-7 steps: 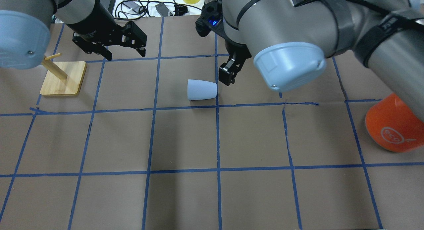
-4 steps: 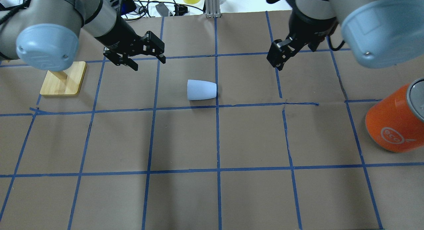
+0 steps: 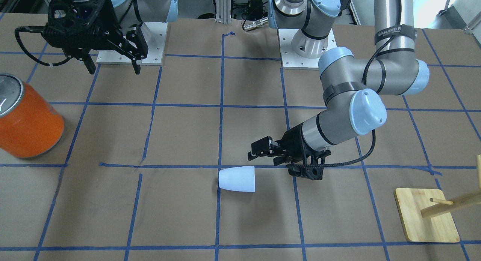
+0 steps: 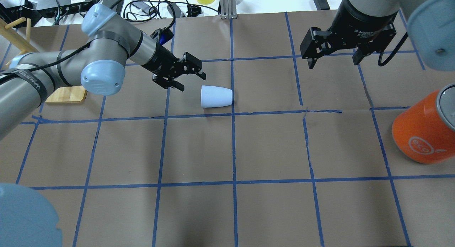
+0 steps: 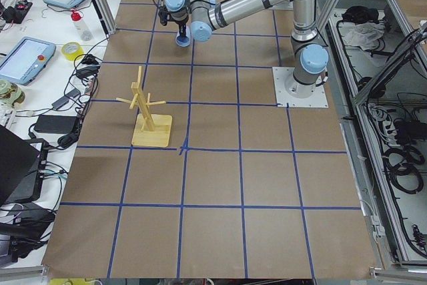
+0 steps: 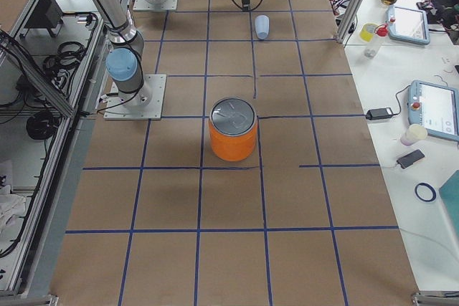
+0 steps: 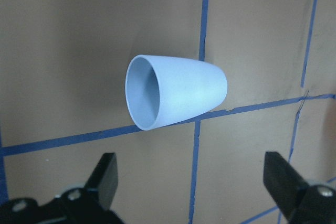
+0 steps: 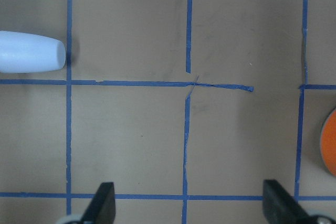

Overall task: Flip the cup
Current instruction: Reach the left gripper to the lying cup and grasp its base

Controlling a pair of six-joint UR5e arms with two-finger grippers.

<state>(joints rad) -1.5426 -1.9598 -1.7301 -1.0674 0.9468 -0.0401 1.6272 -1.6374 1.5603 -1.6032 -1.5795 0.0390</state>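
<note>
Can (image 4: 421, 133): orange, "eco" logo.
Cup (image 4: 217, 96): pale blue, smooth, on its side.
Left gripper (image 4: 191, 81): spread wide, empty.
Right gripper (image 4: 334, 61): spread wide, empty.

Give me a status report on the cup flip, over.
Left pincer open, near the mouth of the small pale-blue plastic cup, not touching. Right pincer open, well off. Cup on its side. Nothing between left pincer and cup.
</note>
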